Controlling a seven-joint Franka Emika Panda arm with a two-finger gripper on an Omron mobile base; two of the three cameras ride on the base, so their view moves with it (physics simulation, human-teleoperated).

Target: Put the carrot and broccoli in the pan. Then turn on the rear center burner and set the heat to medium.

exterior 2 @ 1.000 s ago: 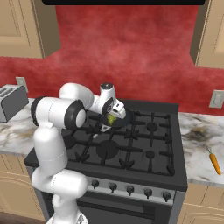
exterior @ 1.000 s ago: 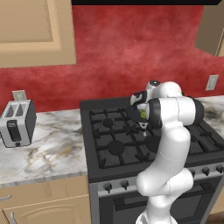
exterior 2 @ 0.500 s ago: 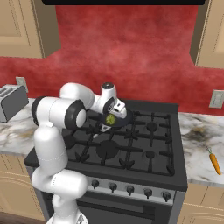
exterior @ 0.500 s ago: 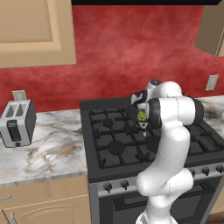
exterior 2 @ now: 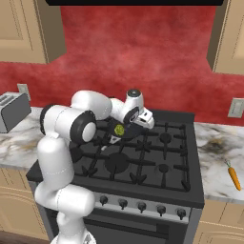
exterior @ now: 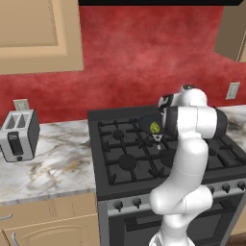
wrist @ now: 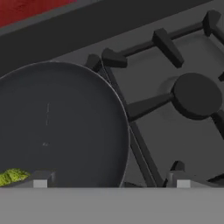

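The dark round pan [wrist: 57,127] stands at the rear middle of the stove [exterior 2: 126,129] [exterior: 148,123], and it covers the rear center burner. The yellow-green broccoli [wrist: 13,176] [exterior 2: 120,129] [exterior: 154,128] lies inside the pan near its rim. My gripper [wrist: 109,181] [exterior 2: 139,123] hangs just above the pan's edge. It is open, its fingertips [wrist: 40,179] are wide apart, and nothing is held. The orange carrot [exterior 2: 233,176] lies on the counter right of the stove, far from the gripper.
Another black burner [wrist: 197,94] with grate prongs sits beside the pan. A row of knobs [exterior 2: 143,206] runs along the stove front. A toaster [exterior: 18,135] stands on the marble counter to the left. Cabinets and a red wall rise behind.
The jaws have spread wider and let go of the broccoli, which now rests in the pan. The arm has shifted to the right.
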